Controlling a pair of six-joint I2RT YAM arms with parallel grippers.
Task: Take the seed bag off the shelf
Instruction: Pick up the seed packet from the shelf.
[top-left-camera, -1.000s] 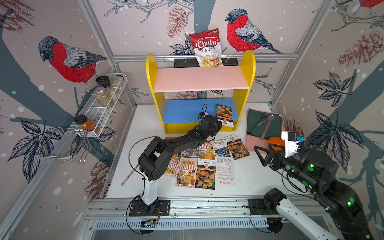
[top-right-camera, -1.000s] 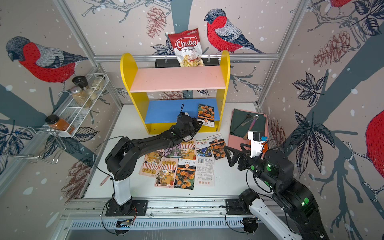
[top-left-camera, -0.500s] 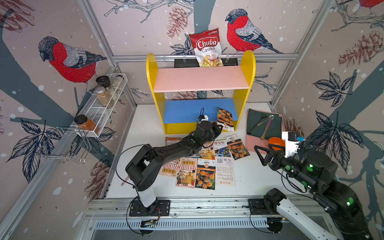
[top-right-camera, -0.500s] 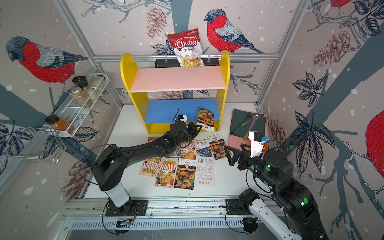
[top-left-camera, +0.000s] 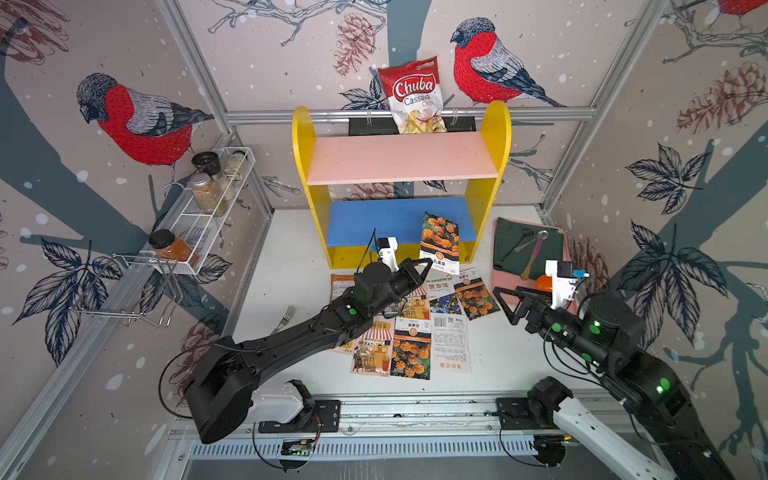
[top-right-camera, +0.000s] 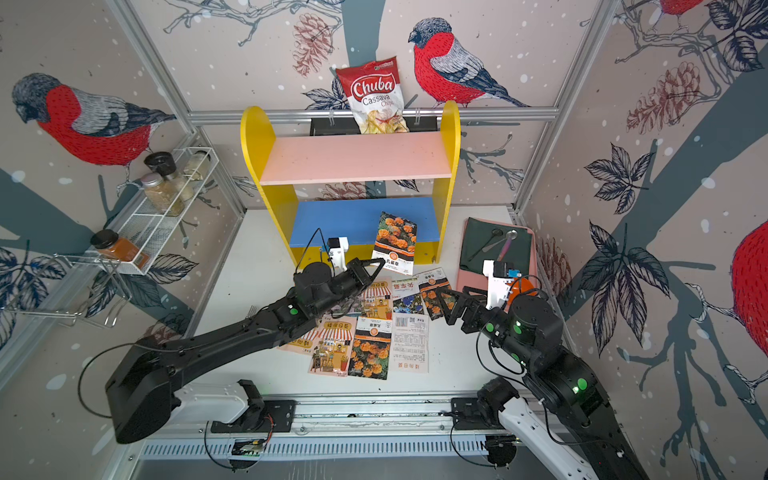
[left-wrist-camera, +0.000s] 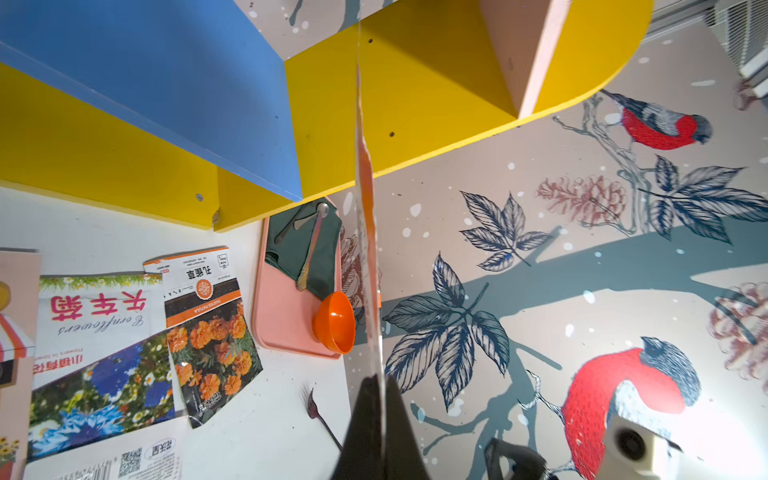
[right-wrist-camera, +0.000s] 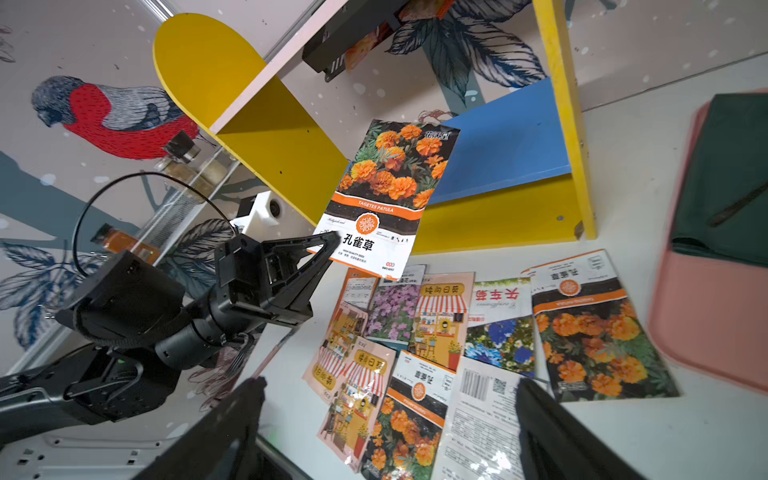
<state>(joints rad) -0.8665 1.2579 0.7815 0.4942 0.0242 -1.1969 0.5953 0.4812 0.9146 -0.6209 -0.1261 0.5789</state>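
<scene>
Both top views: L gripper (top-left-camera: 427, 262) is clamped on the bottom corner of the seed bag (top-left-camera: 440, 239). The bag is held up tilted, marigold pic facing out, just in front of the shelf (top-left-camera: 401, 160) by its blue lower board. Other seed packets (top-left-camera: 411, 332) lie flat on the table below. R gripper (top-left-camera: 503, 305) hangs apart near the pink tray (top-left-camera: 505, 276), jaws spread wide, nothing btw them. Left wrist view: seed bag (left-wrist-camera: 368, 232) shows edge-on, a thin strip rising from the closed fingers (left-wrist-camera: 361, 424), w/ the shelf behind and an orange bowl (left-wrist-camera: 334, 322) on the tray. Right wrist view: seed bag (right-wrist-camera: 386, 195) hangs in the air off the table, pinched by the L gripper (right-wrist-camera: 328, 245).
</scene>
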